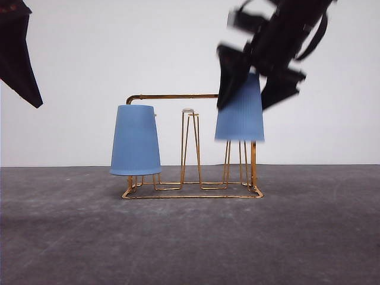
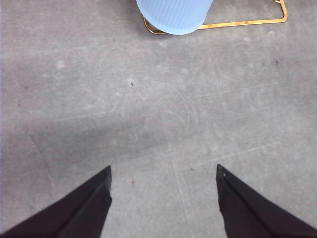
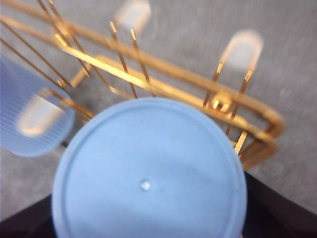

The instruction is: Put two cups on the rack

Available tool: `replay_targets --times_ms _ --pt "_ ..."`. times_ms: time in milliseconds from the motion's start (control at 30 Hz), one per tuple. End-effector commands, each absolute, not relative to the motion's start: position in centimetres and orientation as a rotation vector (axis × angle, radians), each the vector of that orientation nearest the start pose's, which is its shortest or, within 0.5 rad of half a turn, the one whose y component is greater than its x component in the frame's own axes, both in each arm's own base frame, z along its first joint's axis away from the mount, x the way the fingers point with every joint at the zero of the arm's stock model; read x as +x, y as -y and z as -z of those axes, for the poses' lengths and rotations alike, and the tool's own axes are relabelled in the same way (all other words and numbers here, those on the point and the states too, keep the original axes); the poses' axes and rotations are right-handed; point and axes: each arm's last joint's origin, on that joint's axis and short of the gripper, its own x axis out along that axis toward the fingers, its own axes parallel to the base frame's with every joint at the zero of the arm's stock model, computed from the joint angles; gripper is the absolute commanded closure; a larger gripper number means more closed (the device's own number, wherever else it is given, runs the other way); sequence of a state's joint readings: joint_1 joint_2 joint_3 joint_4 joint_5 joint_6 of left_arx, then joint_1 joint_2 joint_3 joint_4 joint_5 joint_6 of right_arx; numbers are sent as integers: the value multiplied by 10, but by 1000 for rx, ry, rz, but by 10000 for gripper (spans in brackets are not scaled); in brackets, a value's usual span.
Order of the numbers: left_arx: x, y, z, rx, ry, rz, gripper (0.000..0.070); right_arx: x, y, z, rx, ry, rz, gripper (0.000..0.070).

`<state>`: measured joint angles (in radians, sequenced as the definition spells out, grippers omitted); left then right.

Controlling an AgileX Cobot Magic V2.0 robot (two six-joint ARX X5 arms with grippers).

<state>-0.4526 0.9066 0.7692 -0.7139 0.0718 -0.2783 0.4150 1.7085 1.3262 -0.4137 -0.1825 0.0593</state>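
Observation:
The gold wire rack point(image 1: 172, 95) stands mid-table. One light-blue cup point(image 1: 135, 139) sits upside down over the rack's left prong, its rim near the base. The other cup point(image 1: 240, 113) hangs upside down over the right prong, noticeably higher, with my right gripper point(image 1: 244, 107) shut on its upper part; the arm is motion-blurred. In the right wrist view this cup's round bottom point(image 3: 148, 173) lies between the dark fingers, above the rack point(image 3: 163, 89). My left gripper point(image 2: 163, 171) is open and empty, high at the left, away from the left cup point(image 2: 173, 15).
The rack's middle prong point(image 1: 188, 110) with its white tip stands bare between the two cups. The grey tabletop point(image 1: 190, 237) stretches in front of the rack, with a white wall behind.

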Motion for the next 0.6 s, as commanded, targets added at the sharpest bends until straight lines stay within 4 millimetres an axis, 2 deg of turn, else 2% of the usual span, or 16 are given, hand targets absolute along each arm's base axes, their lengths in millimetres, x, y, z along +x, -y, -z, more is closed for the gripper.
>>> replay_targets --times_ms 0,133,300,433,567 --pt "155 78 -268 -95 -893 370 316 346 -161 -253 -43 -830 -545 318" --pt "155 78 -268 -95 -894 369 316 350 -164 -239 -50 -873 -544 223" --pt "155 78 -268 -95 -893 369 316 348 -166 -239 -47 -881 -546 109" --pt "155 78 -268 -95 -894 370 313 344 -161 -255 -44 -893 -537 82" --pt "155 78 -268 -95 -894 370 311 335 -153 -285 -49 -979 -516 83"
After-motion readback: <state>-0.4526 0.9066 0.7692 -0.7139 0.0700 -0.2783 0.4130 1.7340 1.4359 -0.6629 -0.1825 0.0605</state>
